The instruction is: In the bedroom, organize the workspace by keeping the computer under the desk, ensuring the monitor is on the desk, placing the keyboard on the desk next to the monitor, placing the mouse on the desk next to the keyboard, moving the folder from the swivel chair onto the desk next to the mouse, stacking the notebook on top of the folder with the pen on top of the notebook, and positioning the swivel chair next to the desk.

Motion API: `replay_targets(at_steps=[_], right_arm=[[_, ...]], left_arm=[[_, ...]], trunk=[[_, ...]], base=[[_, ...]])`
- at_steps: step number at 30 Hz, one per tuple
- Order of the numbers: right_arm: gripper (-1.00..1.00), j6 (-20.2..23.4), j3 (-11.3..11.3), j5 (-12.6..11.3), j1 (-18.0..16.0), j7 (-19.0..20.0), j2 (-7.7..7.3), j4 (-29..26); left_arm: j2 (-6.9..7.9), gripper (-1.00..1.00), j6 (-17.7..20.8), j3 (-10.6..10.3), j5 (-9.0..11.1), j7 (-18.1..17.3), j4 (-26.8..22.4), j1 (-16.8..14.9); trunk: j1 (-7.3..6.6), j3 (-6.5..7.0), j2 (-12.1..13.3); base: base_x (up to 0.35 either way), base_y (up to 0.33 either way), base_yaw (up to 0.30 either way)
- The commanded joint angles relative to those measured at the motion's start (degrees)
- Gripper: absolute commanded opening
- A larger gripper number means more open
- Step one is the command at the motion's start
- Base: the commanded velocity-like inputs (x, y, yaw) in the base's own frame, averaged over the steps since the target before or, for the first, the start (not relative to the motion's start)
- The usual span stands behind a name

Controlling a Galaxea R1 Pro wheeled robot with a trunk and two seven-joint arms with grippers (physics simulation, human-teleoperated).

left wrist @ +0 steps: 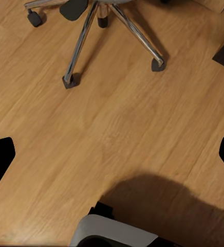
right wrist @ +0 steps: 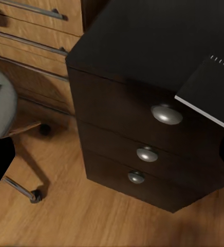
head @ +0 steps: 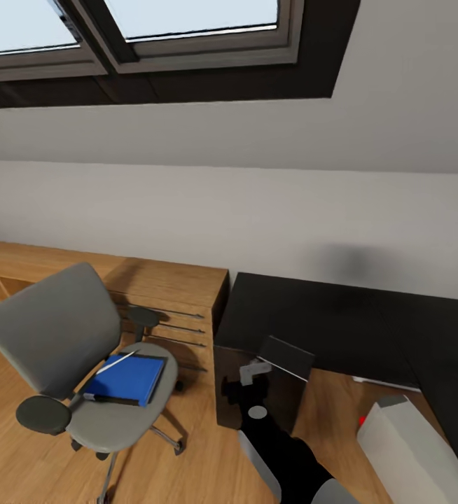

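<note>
Notebook (head: 286,358) lay on the desk top over the drawer unit (right wrist: 143,149) at the desk (head: 341,315) end, right by my right gripper (head: 253,369), though I could not tell whether its fingers were closed on the notebook or spread. Across the floor (left wrist: 117,118), my left gripper (left wrist: 112,154) hovered with its fingers wide apart and nothing between them, near the chair (head: 61,329) base. The folder (head: 125,379) lay on the chair seat with the pen (head: 120,362) across its corner, and the computer (head: 411,448) stood on the floor beside the desk.
</note>
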Motion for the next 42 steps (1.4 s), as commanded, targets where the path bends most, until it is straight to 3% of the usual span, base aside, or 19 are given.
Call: replay_targets(at_steps=[1, 12, 21, 25, 31, 42], right_arm=[[1.0, 0.3, 0.2, -0.3, -0.1, -0.4, 0.0, -0.1], [1.0, 0.3, 0.7, -0.3, -0.1, -0.4, 0.0, -0.1], [1.0, 0.2, 0.8, -0.4, -0.1, -0.2, 0.0, -0.1], [1.0, 0.1, 1.0, -0.4, -0.1, -0.2, 0.0, 0.0], [1.0, -2.0, 3.3, -0.4, -0.1, -0.3, 0.0, 0.2], [1.0, -3.5, 3.8, -0.4, -0.1, -0.3, 0.0, 1.1]], left_arm=[[0.09, 1.0, -0.1, -0.3, 0.6, 0.4, -0.1, 0.0], [0.15, 1.0, -0.1, 0.0, 0.7, 0.5, -0.1, 0.0], [0.17, 1.0, -0.1, 2.2, 0.7, 0.5, -0.1, 0.0], [0.16, 1.0, -0.1, 2.3, 0.7, 0.5, -0.1, 0.0], [0.09, 1.0, -0.1, 2.4, 0.6, 0.5, -0.1, 0.0], [0.1, 1.0, -0.1, 2.4, 0.6, 0.6, -0.1, 0.0]], trunk=[[0.02, -0.15, -0.1], [0.02, -0.91, -0.1], [0.02, -1.05, -0.1], [0.02, -1.06, -0.1], [0.02, -1.06, -0.1], [0.02, -1.06, -0.1]], base=[[0.102, 0.019, 0.173], [0.268, 0.152, 0.166], [0.266, 0.211, 0.038], [0.076, 0.063, 0.043], [0.01, 0.008, 0.226], [0.0, 0.0, 0.271]])
